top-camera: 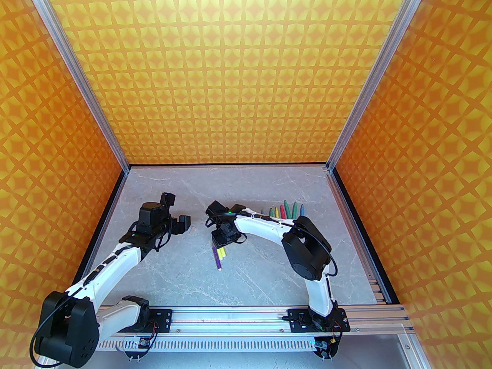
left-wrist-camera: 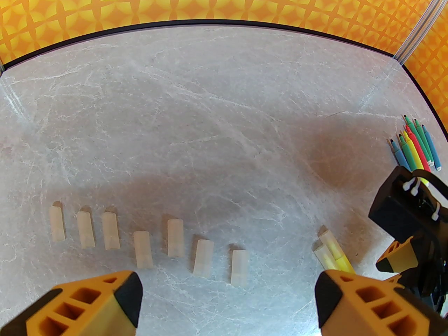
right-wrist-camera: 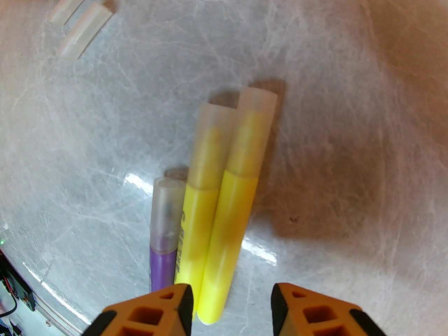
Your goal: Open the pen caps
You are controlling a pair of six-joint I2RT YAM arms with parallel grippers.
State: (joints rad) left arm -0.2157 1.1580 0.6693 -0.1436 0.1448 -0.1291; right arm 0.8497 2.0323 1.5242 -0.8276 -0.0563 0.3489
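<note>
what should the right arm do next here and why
Probably lower the right gripper and close on the barrel of the yellow pen directly below it. The jaws are open over that pen, which still wears its clear cap, as do the other yellow pen and the purple pen beside it. The left gripper, also open, hovers over loose caps.

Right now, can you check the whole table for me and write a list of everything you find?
Surface: grey marbled table, glossy.
Job's things: seven loose pen caps in a row; three capped pens lying together, two yellow and one purple; uncapped pens grouped at the far right.
Clutter: nothing seen.
Grippers: left gripper open, above the cap row; right gripper open, over the capped pens.
Cables: black cable loops at the right arm's elbow.
Surroundings: orange patterned walls, aluminium frame posts.
</note>
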